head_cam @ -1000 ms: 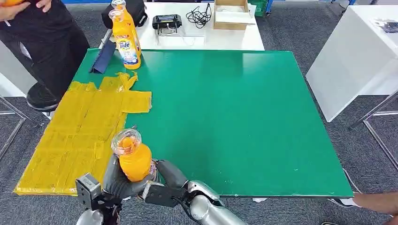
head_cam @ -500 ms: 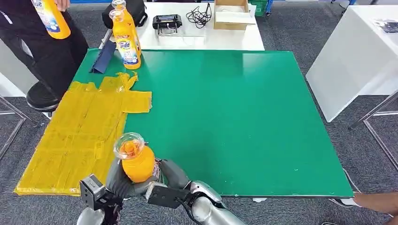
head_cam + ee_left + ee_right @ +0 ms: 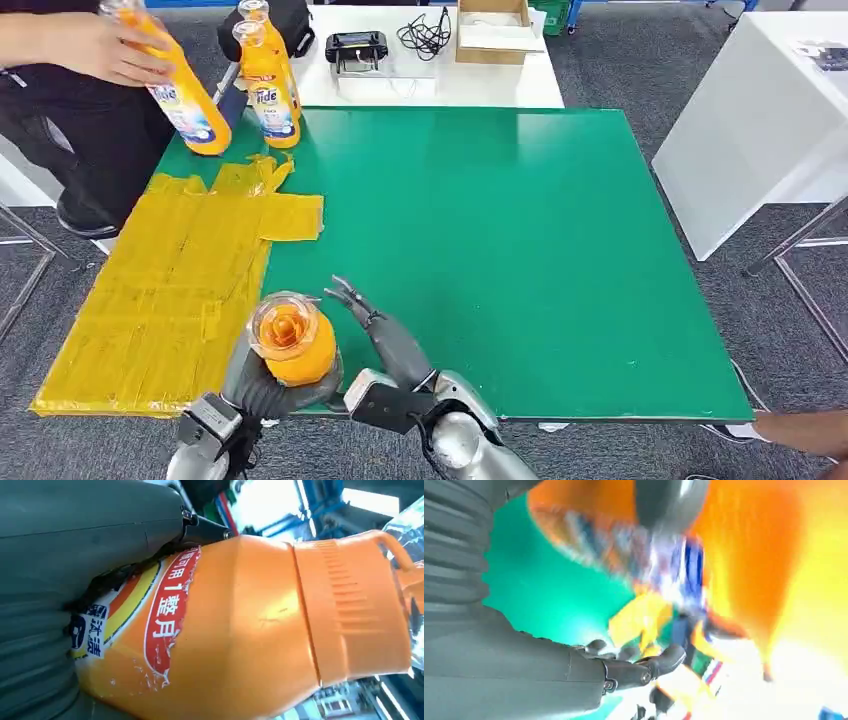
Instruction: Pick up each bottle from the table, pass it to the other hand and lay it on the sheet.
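Orange plastic detergent bottle [image 3: 293, 347] with a clear cap is held upright in the lower left of the head view, gripped around its body by the left hand [image 3: 258, 388], whose dark fingers are wrapped about the lower part of the bottle. In the left wrist view the same bottle [image 3: 240, 625] is seen close up, with a red and yellow label and a ribbed orange collar, pressed against the grey thumb. The right hand [image 3: 385, 335] is seen just beside the bottle, fingers spread apart and stretched over the green table top [image 3: 520, 250], with nothing held in it. The yellow patched sheet [image 3: 170, 290] is laid along the left side of the green table, and the held bottle is placed over its near right edge. In the upper left of the frame a person's hand [image 3: 95, 45] is closed on a tilted orange bottle [image 3: 180, 95], next to two upright orange bottles [image 3: 268, 85] standing at the far corner of the table.
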